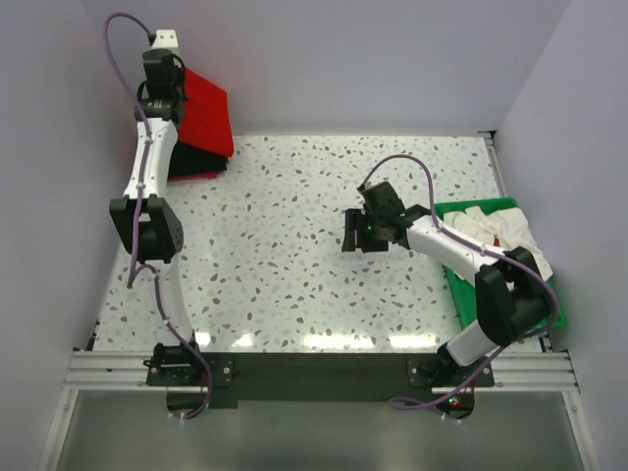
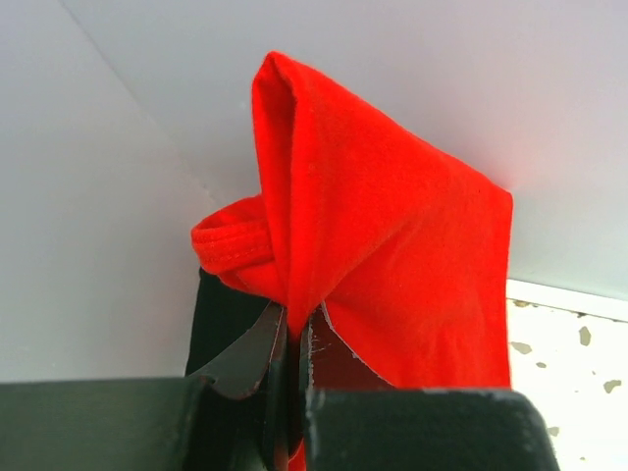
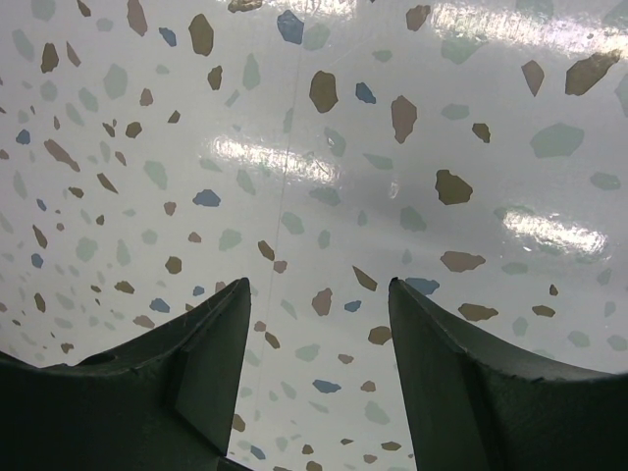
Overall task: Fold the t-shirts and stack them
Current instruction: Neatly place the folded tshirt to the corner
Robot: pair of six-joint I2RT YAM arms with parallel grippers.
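White speckled glossy table (image 1: pixel 314 265) is used as the folding surface. Bright red soft-cloth t-shirt (image 1: pixel 208 116) is held up at its far-left corner, a bunched fold pinched in the closed left gripper (image 2: pixel 294 339), probably for laying on the stack. Whitish crumpled shirt (image 1: pixel 496 228) is heaped in the green plastic tray (image 1: pixel 459 289). The right gripper (image 3: pixel 319 294) is poised open and empty above the table.

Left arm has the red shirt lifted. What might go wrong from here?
The left pincer is shut on just a thin bunched fold of the red t-shirt; it may slip free.
The shirt hangs close over the black t-shirt, so moving it may drag that one along.
The right pincer is open over bare table, so nothing supports the other side.
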